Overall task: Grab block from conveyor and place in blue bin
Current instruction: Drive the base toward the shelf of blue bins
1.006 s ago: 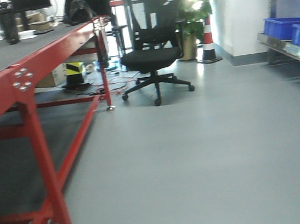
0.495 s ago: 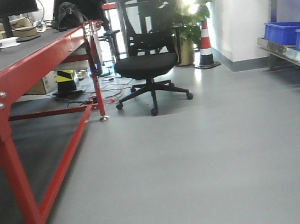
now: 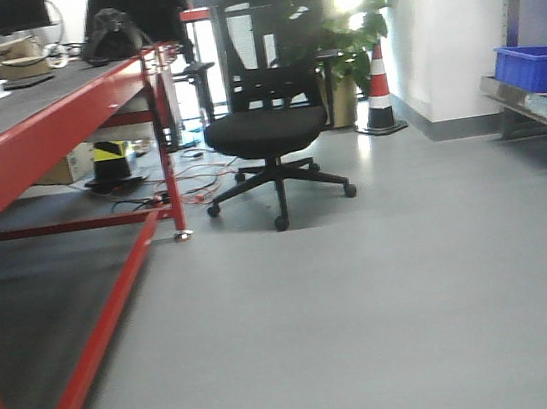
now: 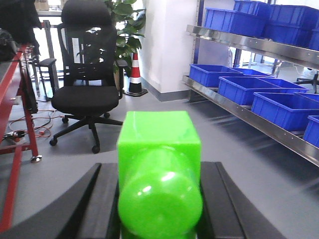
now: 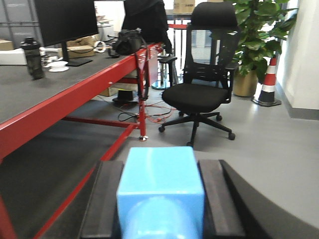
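Observation:
A bright green block with a round stud facing the camera is held in my left gripper, shut on it between black fingers. My right gripper is shut on a light blue block. The conveyor, a dark grey belt on a red frame, runs along the left; its belt also shows in the right wrist view. Several blue bins sit on metal shelves to the right, and some blue bins show at the front view's right edge. Neither gripper appears in the front view.
A black office chair stands on the grey floor ahead, with a traffic cone and a potted plant behind it. Cables lie under the conveyor's far end. A monitor, a dark bottle and a bag rest on the belt.
The front view has moved forward along the conveyor: its red frame and near leg have slid off to the left, and more open floor shows.

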